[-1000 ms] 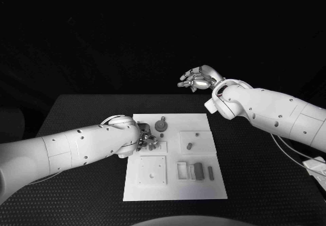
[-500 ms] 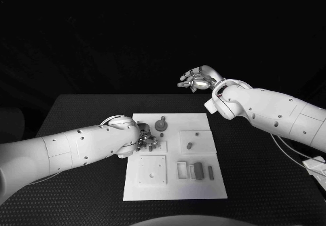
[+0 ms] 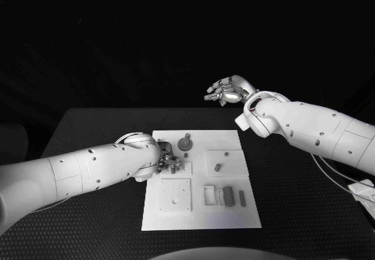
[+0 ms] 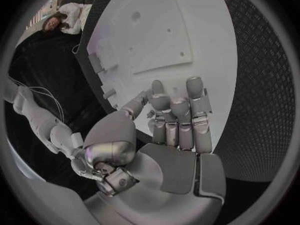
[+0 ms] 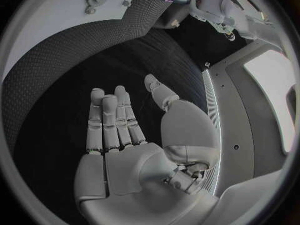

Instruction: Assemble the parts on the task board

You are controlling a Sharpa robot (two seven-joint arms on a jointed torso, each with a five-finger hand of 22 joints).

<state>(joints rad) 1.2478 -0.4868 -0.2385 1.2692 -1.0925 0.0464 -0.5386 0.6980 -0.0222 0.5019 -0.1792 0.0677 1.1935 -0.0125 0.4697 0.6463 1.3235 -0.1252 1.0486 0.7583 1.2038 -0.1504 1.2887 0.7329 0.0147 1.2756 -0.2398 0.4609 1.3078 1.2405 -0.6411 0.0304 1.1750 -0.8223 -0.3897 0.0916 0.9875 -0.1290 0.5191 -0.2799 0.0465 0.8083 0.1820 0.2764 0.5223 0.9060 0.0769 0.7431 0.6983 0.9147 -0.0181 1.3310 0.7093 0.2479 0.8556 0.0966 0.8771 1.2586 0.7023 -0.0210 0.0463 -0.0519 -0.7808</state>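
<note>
The white task board [image 3: 234, 214] lies in the middle of the table. My left hand [image 3: 167, 162] hovers low over its left upper part, fingertips pointing down at a small oblong plate [image 3: 183, 169]. In the left wrist view the fingers [image 4: 178, 115] reach over the board [image 4: 156, 30] side by side, the thumb close beside them, and nothing shows in them. A round grey part [image 3: 185, 144] lies just beyond that hand. A small peg [image 3: 219, 167] stands on the right plate. My right hand [image 3: 226, 91] is raised past the table's far edge, fingers half curled and holding nothing [image 5: 125, 135].
A larger square plate [image 3: 175, 195] sits on the board's near left. Beside it are a white frame [image 3: 208, 195] and two dark bars [image 3: 227, 196], [image 3: 243, 199]. Black table surface [image 3: 304, 206] surrounds the board. A cable [image 3: 336, 173] runs at the right.
The left hand's fingers have shifted very slightly over the small plate. The right arm has stayed still.
</note>
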